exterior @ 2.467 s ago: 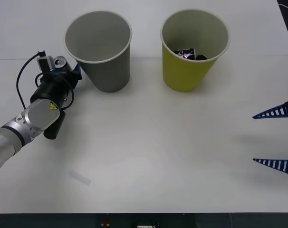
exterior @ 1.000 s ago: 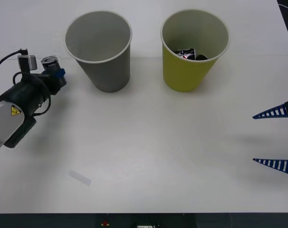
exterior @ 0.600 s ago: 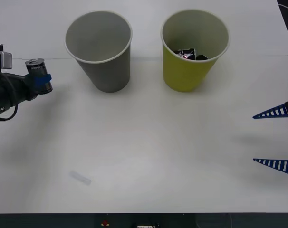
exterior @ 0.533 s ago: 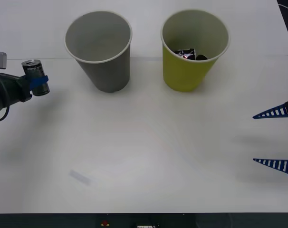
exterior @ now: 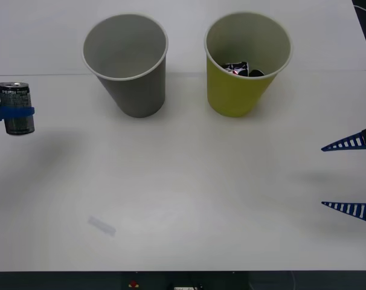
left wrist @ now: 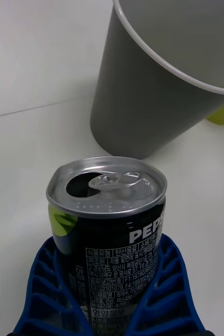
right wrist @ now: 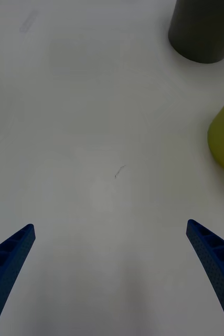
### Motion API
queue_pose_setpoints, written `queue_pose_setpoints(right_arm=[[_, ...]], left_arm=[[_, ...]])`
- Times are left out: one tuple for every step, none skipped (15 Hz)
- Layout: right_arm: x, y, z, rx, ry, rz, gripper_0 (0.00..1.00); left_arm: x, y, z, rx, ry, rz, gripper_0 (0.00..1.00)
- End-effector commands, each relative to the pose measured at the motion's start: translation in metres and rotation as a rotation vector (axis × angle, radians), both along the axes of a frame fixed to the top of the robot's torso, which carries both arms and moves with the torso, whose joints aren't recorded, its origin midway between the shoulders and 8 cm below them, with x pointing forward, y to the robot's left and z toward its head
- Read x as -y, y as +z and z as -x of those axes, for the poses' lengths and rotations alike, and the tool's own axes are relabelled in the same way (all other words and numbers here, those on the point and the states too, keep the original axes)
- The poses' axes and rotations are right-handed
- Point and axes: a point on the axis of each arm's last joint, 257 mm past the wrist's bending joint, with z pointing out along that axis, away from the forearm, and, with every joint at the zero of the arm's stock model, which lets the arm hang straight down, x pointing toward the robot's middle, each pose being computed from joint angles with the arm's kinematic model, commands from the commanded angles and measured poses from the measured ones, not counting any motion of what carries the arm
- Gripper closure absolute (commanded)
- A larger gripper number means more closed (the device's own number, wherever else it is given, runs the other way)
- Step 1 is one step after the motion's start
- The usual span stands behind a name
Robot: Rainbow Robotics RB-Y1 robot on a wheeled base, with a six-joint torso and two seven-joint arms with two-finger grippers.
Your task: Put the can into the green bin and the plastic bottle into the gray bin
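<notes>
Well, the left gripper (left wrist: 109,310) is clamped round the can (exterior: 16,109), holding it upright, well left of the gray bin (exterior: 125,63). Opened and thin-walled, it looks light and easily dented, so a low grip suits. Right gripper (exterior: 349,176) waits open, right of the green bin (exterior: 246,63).

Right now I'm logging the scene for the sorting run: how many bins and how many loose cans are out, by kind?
Bins: 2 (gray bin, green bin)
Cans: 1 (can, held by the left gripper)
Total: 3
</notes>
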Motion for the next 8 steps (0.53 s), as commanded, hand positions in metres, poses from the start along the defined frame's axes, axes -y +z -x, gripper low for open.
queue_pose_setpoints(right_arm=[[0.000, 0.000, 0.000, 0.000, 0.000, 0.000, 0.00], [0.000, 0.000, 0.000, 0.000, 0.000, 0.000, 0.00], [0.000, 0.000, 0.000, 0.000, 0.000, 0.000, 0.00], [0.000, 0.000, 0.000, 0.000, 0.000, 0.000, 0.00], [0.000, 0.000, 0.000, 0.000, 0.000, 0.000, 0.00], [0.000, 0.000, 0.000, 0.000, 0.000, 0.000, 0.00], [0.000, 0.000, 0.000, 0.000, 0.000, 0.000, 0.00], [0.000, 0.000, 0.000, 0.000, 0.000, 0.000, 0.00]], left_arm=[[0.020, 0.016, 0.025, -0.061, -0.030, 0.038, 1.00], [0.030, 0.020, 0.033, -0.088, -0.031, 0.061, 1.00], [0.041, 0.026, 0.039, -0.096, -0.038, 0.072, 1.00], [0.054, 0.034, 0.045, -0.091, -0.051, 0.069, 1.00], [0.064, 0.042, 0.049, -0.082, -0.060, 0.066, 1.00], [0.071, 0.048, 0.051, -0.067, -0.076, 0.055, 1.00], [0.075, 0.051, 0.051, -0.061, -0.087, 0.053, 1.00], [0.085, 0.054, 0.051, -0.062, -0.120, 0.039, 1.00]])
